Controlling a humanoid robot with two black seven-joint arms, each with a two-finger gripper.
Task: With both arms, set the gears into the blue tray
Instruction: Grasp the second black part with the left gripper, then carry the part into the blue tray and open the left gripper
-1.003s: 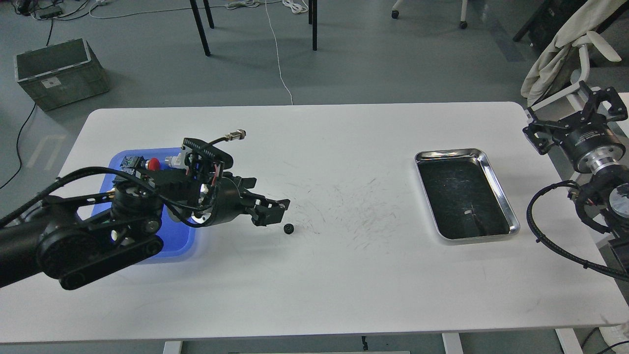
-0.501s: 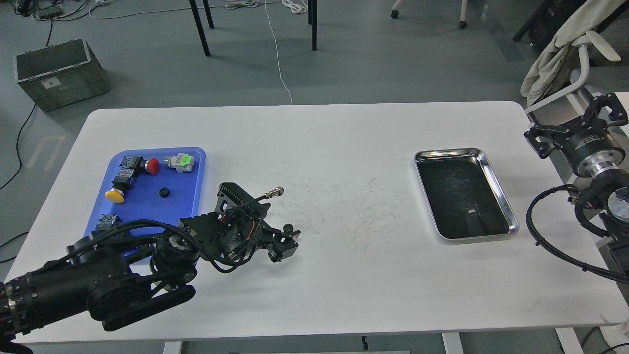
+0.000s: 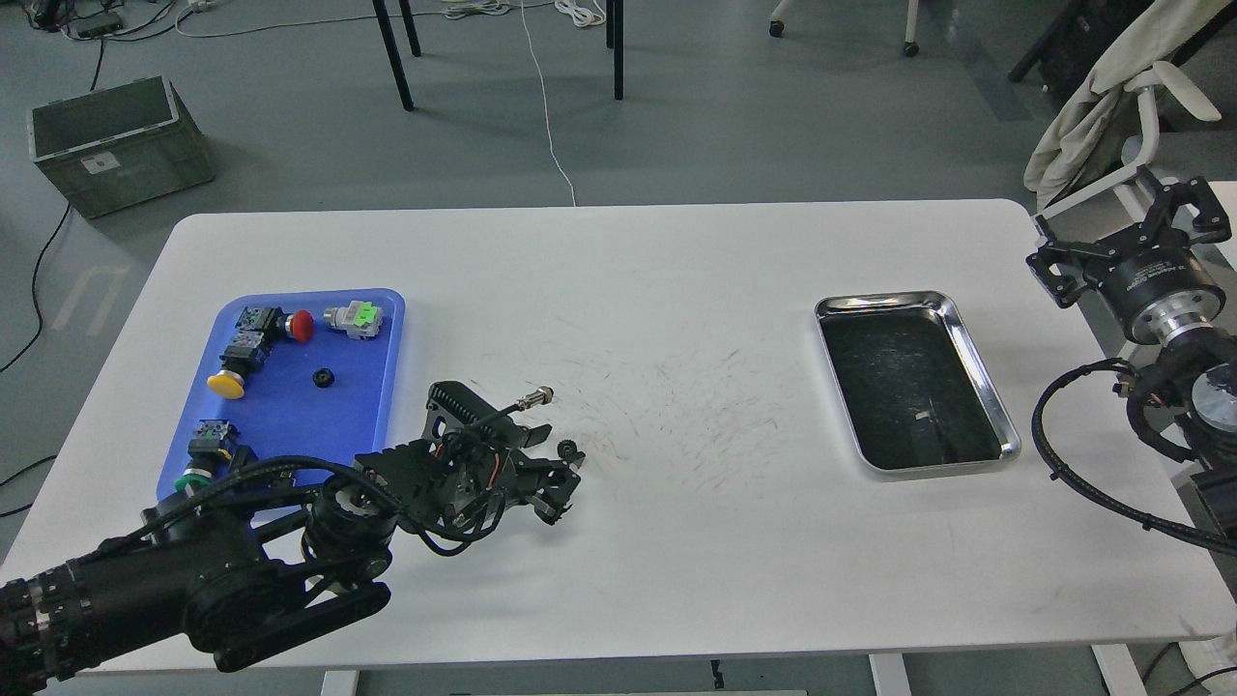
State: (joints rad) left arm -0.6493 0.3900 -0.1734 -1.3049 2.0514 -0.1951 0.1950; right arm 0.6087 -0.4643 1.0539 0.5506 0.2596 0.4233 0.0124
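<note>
One tiny black gear (image 3: 569, 449) lies on the white table, left of centre. My left gripper (image 3: 560, 489) sits low right at it. Its fingers are slightly apart and the gear shows between them; the upper fingertip (image 3: 570, 471) is almost touching the gear. A second gear (image 3: 321, 378) rests inside the blue tray (image 3: 385, 406) at the left. My right gripper (image 3: 1126, 230) hangs off the table's right edge, open and empty, far from both gears.
In the blue tray lie push-buttons with red (image 3: 301, 326), yellow (image 3: 224, 385) and green (image 3: 362, 315) caps. A shiny steel tray (image 3: 971, 353) with a dark inside stands at the right. A grey crate (image 3: 116, 143) and chair legs are on the floor beyond the table.
My left arm has swung off the blue tray and dropped toward the table's front, bringing its gripper low at the gear. The gear has not moved. The right gripper has barely shifted.
</note>
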